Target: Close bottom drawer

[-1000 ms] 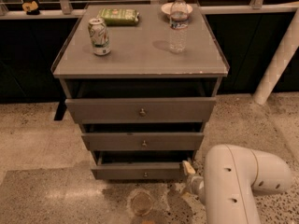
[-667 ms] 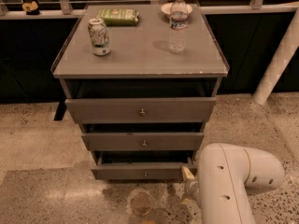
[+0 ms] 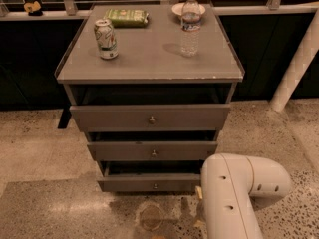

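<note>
The grey cabinet has three drawers, all pulled out a little. The bottom drawer is the lowest, with the thinnest front and a small round knob. It stands out a short way, with a dark gap above its front. My white arm fills the lower right. Most of my gripper is hidden behind the arm. A small tan part of it shows right by the bottom drawer's right end.
On the cabinet top stand a soda can, a green packet, a water bottle and a small bowl. A white pillar rises at the right. A round mark lies on the speckled floor in front.
My arm has moved left toward the bottom drawer's right end and now covers more of the gripper. The drawers look unchanged.
</note>
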